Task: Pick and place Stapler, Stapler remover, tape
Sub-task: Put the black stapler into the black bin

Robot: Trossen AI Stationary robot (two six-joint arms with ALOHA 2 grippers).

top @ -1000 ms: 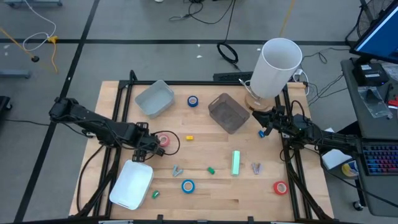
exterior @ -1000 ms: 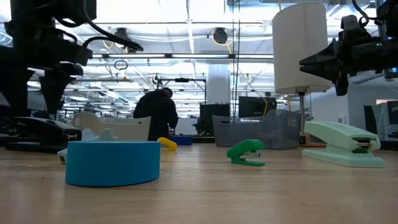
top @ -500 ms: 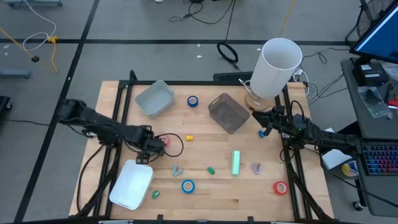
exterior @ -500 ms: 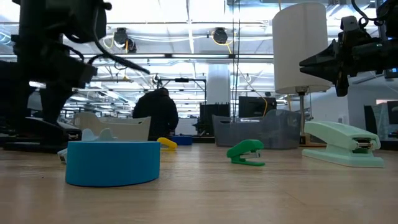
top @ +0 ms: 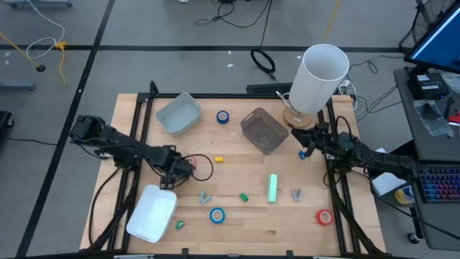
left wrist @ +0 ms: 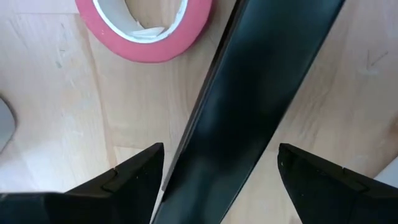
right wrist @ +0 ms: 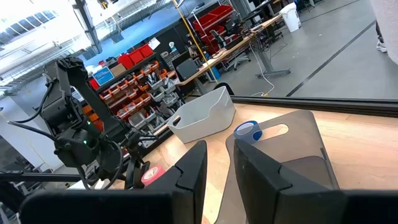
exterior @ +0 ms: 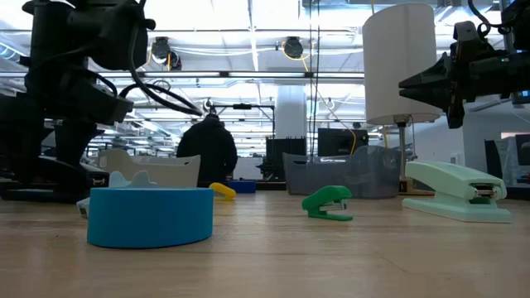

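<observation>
A: Where is the left tool point(top: 175, 173)?
B: Low over the wooden table point(top: 251, 223), fingers spread wide, empty, straddling a black stapler point(left wrist: 249, 106) just beside the pink ring-shaped tape roll point(left wrist: 144, 28).
A: And the right tool point(top: 307, 149)?
B: At the table's right edge, near the white cylinder point(top: 320, 78), fingers nearly together, holding nothing

A tall white cylinder point(top: 320, 78) stands at the table's far right corner beside a clear grey bin point(top: 263, 132). A pale grey tray point(top: 178, 114) sits far left, a white tray point(top: 152, 214) near left, a small yellow block point(top: 219, 160) between them
</observation>
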